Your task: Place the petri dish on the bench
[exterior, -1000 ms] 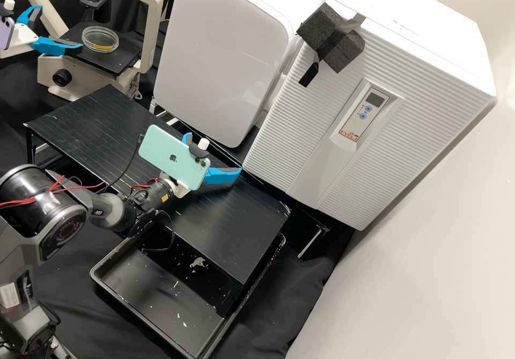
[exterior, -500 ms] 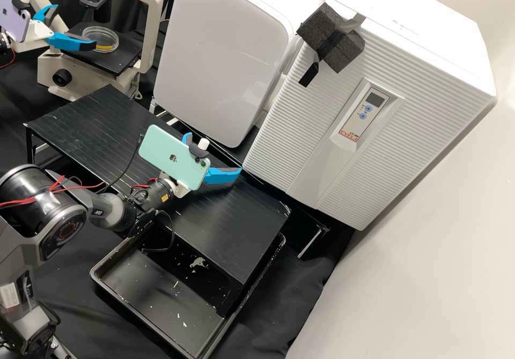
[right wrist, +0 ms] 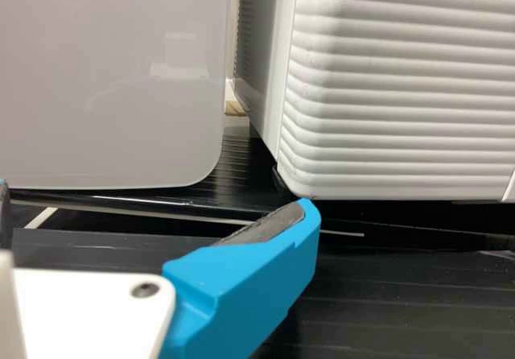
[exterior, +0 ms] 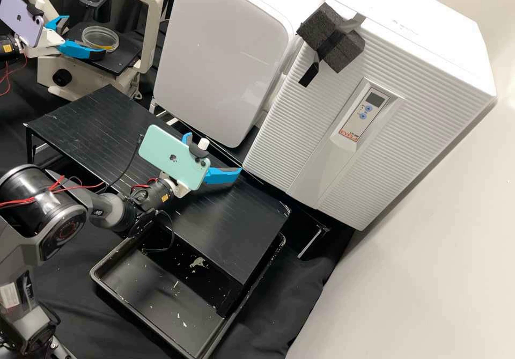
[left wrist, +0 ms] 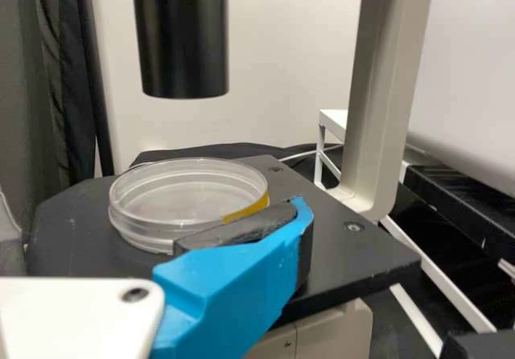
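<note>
The left gripper (exterior: 86,36) is open at the microscope stage, empty, one finger along the near side of the petri dish (exterior: 100,38). In the left wrist view, a finger of this gripper (left wrist: 161,222) partly covers the rim of the clear round dish (left wrist: 185,194), which has a yellow mark on its side; whether they touch I cannot tell. The dish lies flat on the black stage, below the objective. Over the black slatted bench (exterior: 225,230), the right gripper (exterior: 214,152) is held open with nothing in it; only one of its fingers shows clearly in the right wrist view (right wrist: 153,202).
The microscope's pale arm (exterior: 154,26) rises at the stage's right side. Behind the bench stand a white rounded cabinet (exterior: 220,53) and a ribbed white unit (exterior: 300,133). A black tray (exterior: 155,305) sits below the bench's near edge.
The left gripper has moved rightward and slightly down in the high view, its near finger passing along the dish's near side. The right arm has kept still, and the dish has stayed on the stage.
</note>
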You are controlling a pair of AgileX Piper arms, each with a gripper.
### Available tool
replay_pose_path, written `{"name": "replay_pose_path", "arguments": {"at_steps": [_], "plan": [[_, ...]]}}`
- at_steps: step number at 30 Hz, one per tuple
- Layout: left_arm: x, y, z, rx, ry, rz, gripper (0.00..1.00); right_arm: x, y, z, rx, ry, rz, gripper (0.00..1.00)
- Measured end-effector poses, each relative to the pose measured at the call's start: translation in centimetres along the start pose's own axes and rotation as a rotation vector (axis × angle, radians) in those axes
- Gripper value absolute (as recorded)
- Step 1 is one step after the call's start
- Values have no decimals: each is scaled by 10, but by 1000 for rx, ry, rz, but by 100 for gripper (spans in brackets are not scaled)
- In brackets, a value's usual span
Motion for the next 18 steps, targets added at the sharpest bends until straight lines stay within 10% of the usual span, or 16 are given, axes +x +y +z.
{"name": "replay_pose_path", "arguments": {"at_steps": [18], "plan": [[21,-7,4,-17,-16,-6,100,0,0,0,0,0,0,100]]}}
